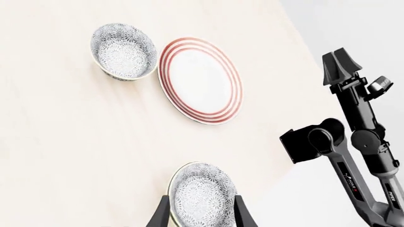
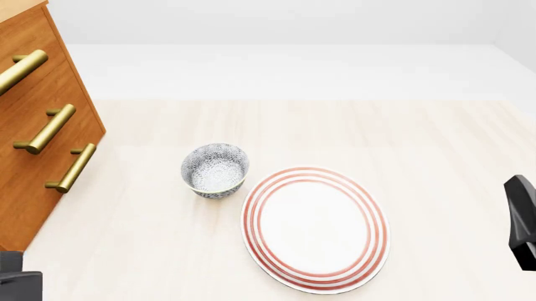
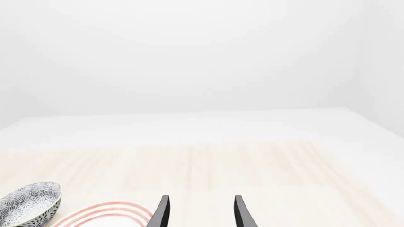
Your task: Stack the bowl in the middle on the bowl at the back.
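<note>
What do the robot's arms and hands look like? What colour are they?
The right arm is black and dark grey, built from chunky rounded joints and straight links, with small white lettering and a little red mark on the lower links. Its hand ends in black pointed fingers. In the wrist views, each hand shows two thin, curved black fingers tapering to points. No loose cables show.
</note>
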`<action>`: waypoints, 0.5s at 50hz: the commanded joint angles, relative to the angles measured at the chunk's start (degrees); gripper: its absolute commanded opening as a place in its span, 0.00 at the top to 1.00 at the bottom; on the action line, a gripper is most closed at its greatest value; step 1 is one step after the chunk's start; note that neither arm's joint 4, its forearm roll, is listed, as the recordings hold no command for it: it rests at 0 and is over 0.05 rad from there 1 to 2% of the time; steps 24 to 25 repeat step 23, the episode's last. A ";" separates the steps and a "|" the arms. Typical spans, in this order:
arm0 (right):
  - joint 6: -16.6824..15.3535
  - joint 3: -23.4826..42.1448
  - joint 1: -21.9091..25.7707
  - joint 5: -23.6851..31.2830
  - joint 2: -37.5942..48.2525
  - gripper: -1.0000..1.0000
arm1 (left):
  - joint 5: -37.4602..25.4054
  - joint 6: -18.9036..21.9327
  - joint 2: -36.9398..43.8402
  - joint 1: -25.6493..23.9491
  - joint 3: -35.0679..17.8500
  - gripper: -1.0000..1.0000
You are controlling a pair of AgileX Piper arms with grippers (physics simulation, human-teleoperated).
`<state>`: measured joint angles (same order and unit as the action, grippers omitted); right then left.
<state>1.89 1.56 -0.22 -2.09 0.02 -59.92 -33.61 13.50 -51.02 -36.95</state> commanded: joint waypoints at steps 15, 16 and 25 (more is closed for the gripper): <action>0.20 0.05 -0.13 0.25 0.00 0.00 | -9.96 0.40 -10.51 13.01 -13.16 0.00; 0.20 0.03 -0.12 0.26 0.00 0.00 | -9.97 0.44 -10.70 13.37 -13.26 0.00; 0.28 -0.03 -0.09 0.30 0.01 0.00 | -9.97 0.13 -12.71 16.23 -13.36 0.00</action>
